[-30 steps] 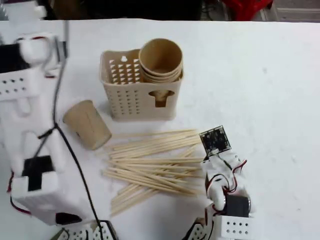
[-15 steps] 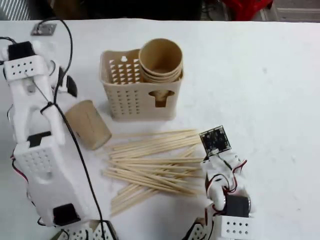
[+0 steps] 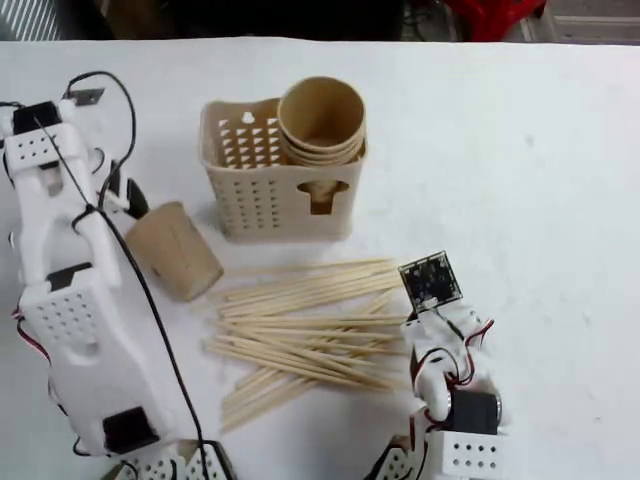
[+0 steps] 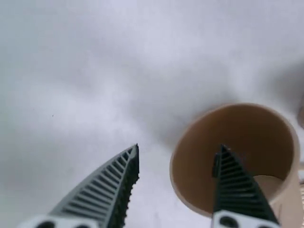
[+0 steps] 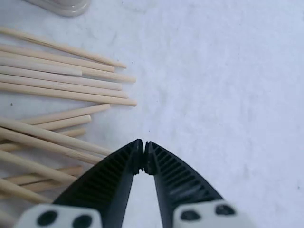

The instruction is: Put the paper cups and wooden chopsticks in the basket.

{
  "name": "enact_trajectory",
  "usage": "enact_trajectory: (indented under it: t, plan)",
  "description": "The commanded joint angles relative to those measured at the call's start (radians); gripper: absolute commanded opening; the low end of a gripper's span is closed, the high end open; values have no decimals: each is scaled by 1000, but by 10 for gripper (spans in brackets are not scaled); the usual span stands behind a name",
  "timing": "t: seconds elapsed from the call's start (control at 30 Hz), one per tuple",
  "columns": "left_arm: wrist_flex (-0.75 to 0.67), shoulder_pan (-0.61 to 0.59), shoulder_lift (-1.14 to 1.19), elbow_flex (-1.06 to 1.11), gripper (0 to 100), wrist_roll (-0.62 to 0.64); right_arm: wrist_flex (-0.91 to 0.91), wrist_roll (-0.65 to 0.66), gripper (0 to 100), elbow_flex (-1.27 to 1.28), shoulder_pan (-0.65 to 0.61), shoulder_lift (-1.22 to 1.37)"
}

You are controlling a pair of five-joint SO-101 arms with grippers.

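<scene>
A loose paper cup (image 3: 175, 250) lies on its side left of the basket (image 3: 262, 200), its mouth toward the left arm. My left gripper (image 3: 132, 200) is at that mouth and open; in the left wrist view the gripper (image 4: 178, 147) has one finger (image 4: 235, 185) over the cup's (image 4: 247, 142) opening and the other outside its rim. Several stacked cups (image 3: 322, 120) stand in the basket's right end. Wooden chopsticks (image 3: 310, 320) lie scattered in front of the basket. My right gripper (image 5: 143, 143) is shut and empty, just right of the chopstick ends (image 5: 66, 88).
The right arm (image 3: 450, 385) rests at the table's front edge, its camera board (image 3: 430, 280) above the pile's right end. The left arm's body (image 3: 75, 330) and its black cable (image 3: 150, 310) take up the front left. The basket's base (image 5: 61, 5) shows in the right wrist view.
The left arm has swung down and forward from a raised pose, bringing its open gripper to the lying cup's mouth. The right arm, cups and chopsticks have not moved.
</scene>
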Motion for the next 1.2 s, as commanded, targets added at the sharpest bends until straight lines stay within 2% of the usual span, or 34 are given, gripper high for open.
enact_trajectory:
  t: [0.0,0.37,0.77,1.0,1.17]
  plan:
    - [15,-42,-10,11,257,11,-22,8,18,6,-5,-10]
    - [15,-30,-51,301,256,-95,-22,8,18,6,-5,-10]
    - [15,35,-394,446,245,-92,-22,8,18,6,-5,-10]
    - [15,249,-645,580,225,-91,-22,8,18,6,-5,-10]
    - [15,392,-811,629,225,-28,-22,8,18,6,-5,-10]
